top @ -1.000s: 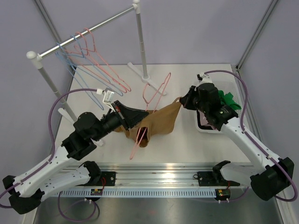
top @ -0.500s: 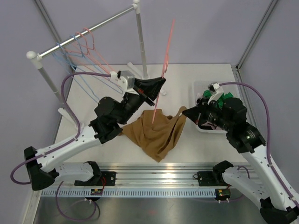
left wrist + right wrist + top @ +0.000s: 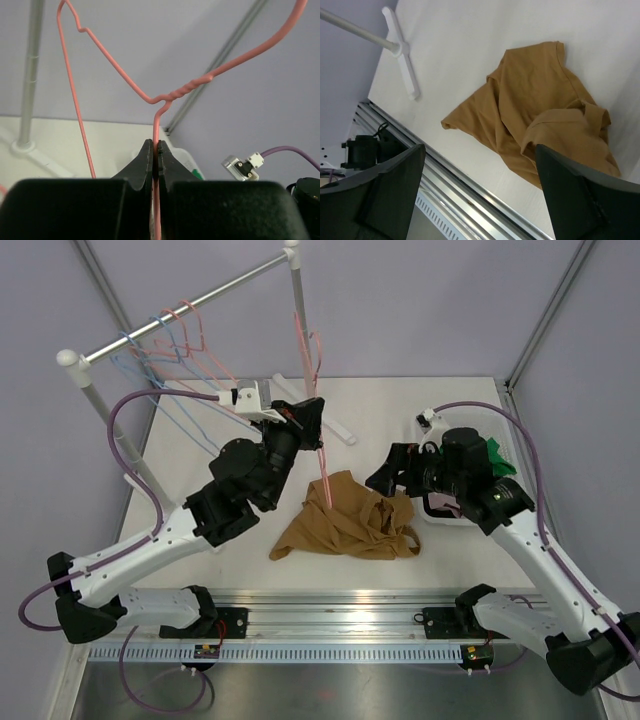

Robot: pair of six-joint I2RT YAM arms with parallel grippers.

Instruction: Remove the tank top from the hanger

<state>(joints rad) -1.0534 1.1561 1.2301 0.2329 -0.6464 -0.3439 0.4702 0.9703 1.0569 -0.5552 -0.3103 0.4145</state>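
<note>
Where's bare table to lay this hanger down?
Back right is bare, between rack foot and right pincer; so is the strip between top and rail. The top crowds the centre, under the hanger.

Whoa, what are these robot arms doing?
They're taking a brown tank top off a pink hanger. The left gripper is pinching the hanger's wire and holding it up in the air. The tank top lies crumpled on the table, looking free of the hanger. The right gripper is open above it, holding nothing.
</note>
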